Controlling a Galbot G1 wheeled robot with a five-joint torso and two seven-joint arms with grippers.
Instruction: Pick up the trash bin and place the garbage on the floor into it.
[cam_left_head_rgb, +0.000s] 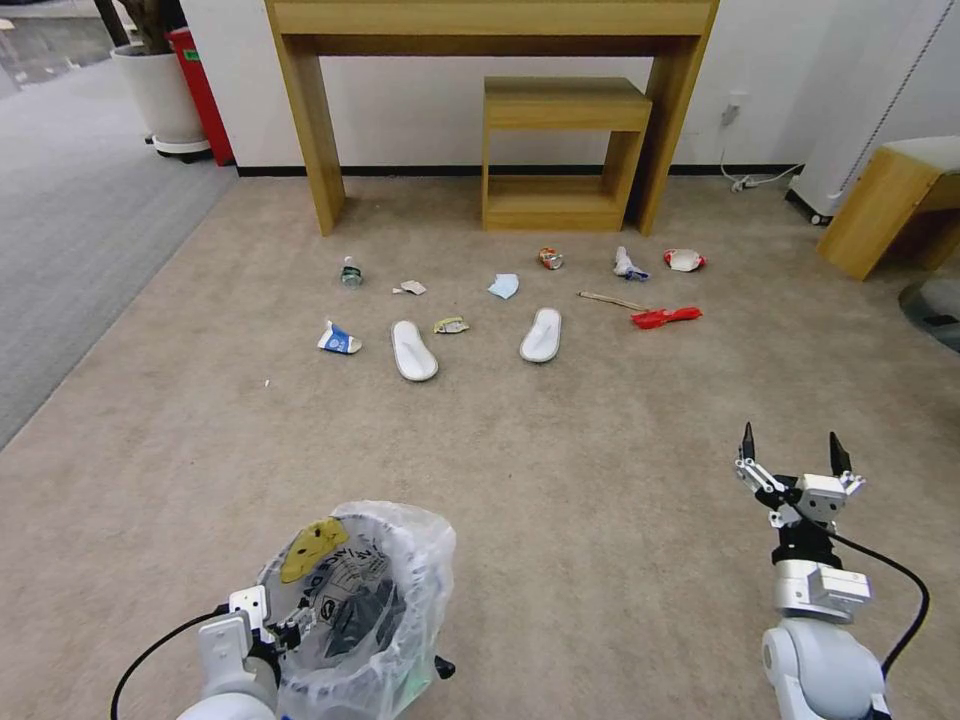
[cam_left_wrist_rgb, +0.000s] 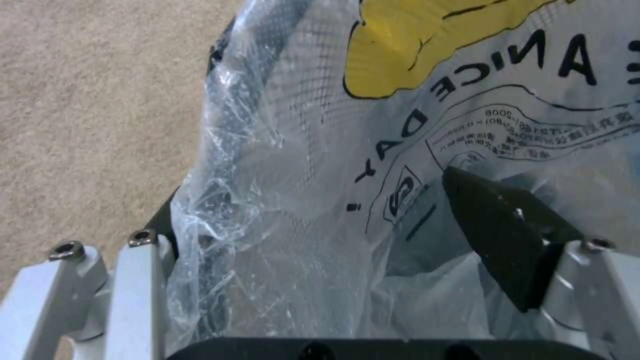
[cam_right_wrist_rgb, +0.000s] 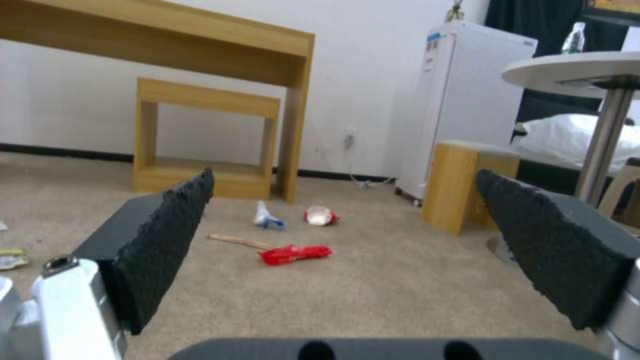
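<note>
The trash bin (cam_left_head_rgb: 355, 610) hangs off the carpet (cam_left_head_rgb: 560, 470), its rim pinched by the left gripper (cam_left_head_rgb: 290, 632). The right gripper (cam_left_head_rgb: 795, 455) gapes wide, empty, beyond the bin. The 2 slippers (cam_left_head_rgb: 413, 350) and smaller garbage (cam_left_head_rgb: 666, 317) lie far past it. The slick liner (cam_left_wrist_rgb: 280, 200) could slip, tilting the bin.

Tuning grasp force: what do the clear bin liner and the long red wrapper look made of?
Clear liner of the trash bin: thin glossy plastic film, crinkled, printed; left gripper pinches it at the rim. Long red wrapper: probably shiny plastic foil, creased, lying flat on carpet ahead of the open right gripper.
</note>
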